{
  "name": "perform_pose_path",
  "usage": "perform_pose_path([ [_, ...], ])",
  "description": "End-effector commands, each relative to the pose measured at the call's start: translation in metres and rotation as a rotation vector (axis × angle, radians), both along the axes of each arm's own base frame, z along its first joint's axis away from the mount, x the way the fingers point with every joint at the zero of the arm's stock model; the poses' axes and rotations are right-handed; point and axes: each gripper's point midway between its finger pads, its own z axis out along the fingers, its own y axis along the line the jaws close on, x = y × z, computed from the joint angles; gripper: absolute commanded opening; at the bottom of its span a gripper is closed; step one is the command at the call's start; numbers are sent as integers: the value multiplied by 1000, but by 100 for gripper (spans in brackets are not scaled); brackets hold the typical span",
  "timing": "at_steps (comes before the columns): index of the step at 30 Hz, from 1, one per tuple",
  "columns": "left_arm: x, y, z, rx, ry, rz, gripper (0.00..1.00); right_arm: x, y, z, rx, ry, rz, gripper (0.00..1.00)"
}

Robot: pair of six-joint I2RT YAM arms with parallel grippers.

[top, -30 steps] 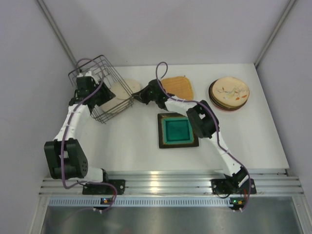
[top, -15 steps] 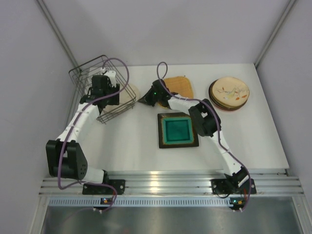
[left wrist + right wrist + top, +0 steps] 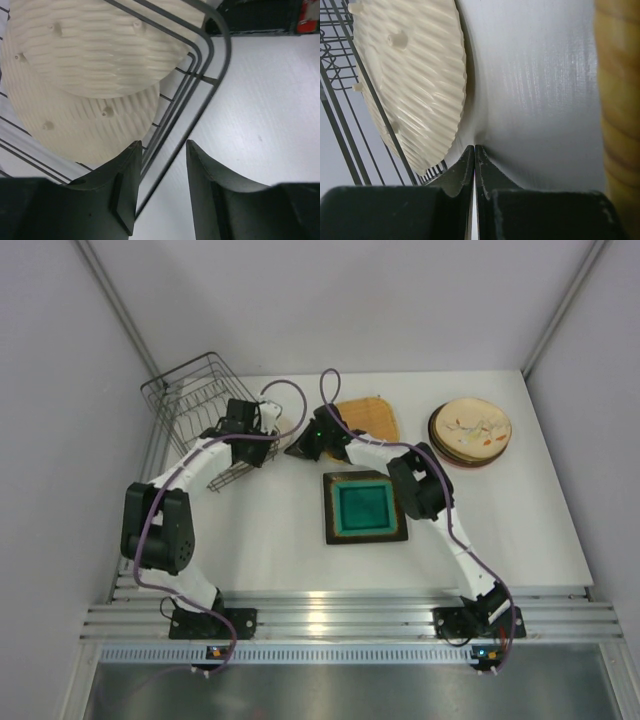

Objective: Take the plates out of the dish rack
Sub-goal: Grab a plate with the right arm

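Left fingers (image 3: 125, 185) swung right (across the dish rack (image 3: 185, 395)).

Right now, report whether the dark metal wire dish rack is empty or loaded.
Loaded: two cream ribbed round plates sit inside the dark wire dish rack.

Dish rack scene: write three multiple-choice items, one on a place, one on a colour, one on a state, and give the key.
1. Where is the square teal plate?
A) in a gripper
B) flat on the table, on the near side of the wooden plate
C) on a round stack

2. What colour are the ribbed plates in the dish rack?
A) teal
B) silver
C) cream

3. How does the right gripper stand?
A) shut, empty
B) wide open
C) shut on a plate

Key:
1 B, the top view shows it lying flat there.
2 C, the left wrist view shows them pale cream among the wires.
3 A, its fingertips meet with nothing between.
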Motion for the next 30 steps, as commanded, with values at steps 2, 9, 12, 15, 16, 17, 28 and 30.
perform_pose_path([
  [2,0,12,-15,107,25,-12,44,-4,-17,-23,-71,47,-2,0],
  [9,2,18,-20,139,36,13,0,1,-15,-19,-51,46,-9,0],
  [12,4,26,-3,151,0,64,0,5,-15,-12,-35,36,-13,0],
  [15,1,31,14,148,-57,99,0,7,-14,-3,-6,31,-12,0],
  [16,-3,34,12,155,-59,108,0,7,-15,0,0,26,-13,0],
  [17,-4,36,22,151,-91,128,0,7,-16,4,7,23,-14,0],
  [28,-25,44,74,89,-239,196,0,1,1,57,157,-20,43,58],
  [30,-29,43,81,73,-254,193,0,3,4,58,177,-6,45,60],
])
